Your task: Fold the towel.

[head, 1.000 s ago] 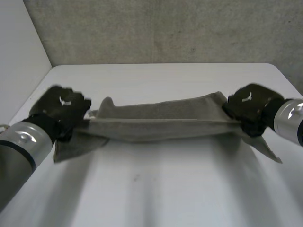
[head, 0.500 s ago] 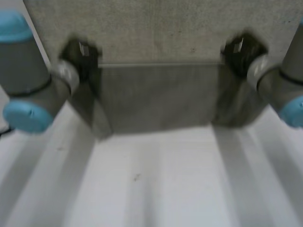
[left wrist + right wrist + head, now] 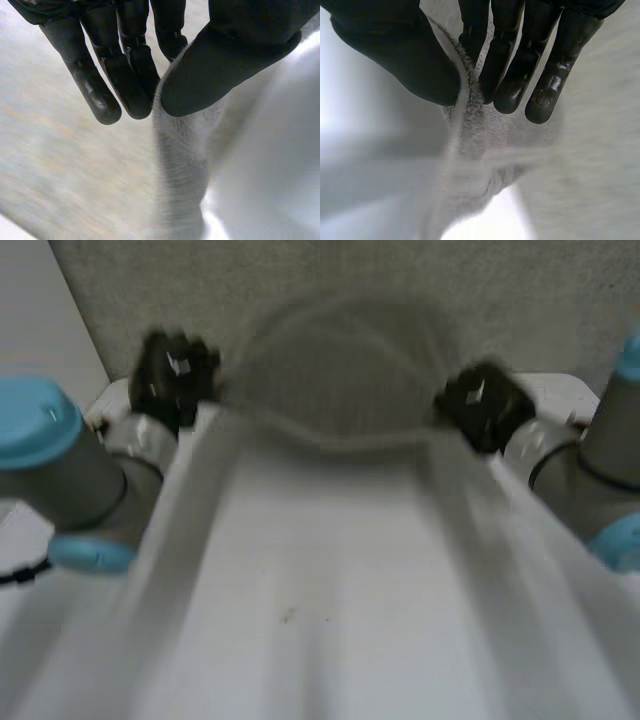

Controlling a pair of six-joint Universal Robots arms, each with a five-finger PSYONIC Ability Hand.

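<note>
- Evidently, the left hand (image 3: 235, 55) is closed in a pinch: the towel (image 3: 180, 165) is clamped at one end of its top edge between thumb and straight fingers.
- Likewise, the right hand (image 3: 520, 65) is closed in a pinch, with the opposite end of that edge trapped between thumb and fingers.
- The towel is held up in the air between both hands, over the far part of the table (image 3: 300, 580), and the held edge sags in the middle.
- The step in hand is judged to be a spread of the raised cloth before a fold.
- Both pinches should be held firm and the hands moved level and together, so the edge is drawn straight and the cloth is laid flat.
- The towel is seen as grey, nubby terry, thin and limp; where its lower edge lies cannot be told.
</note>
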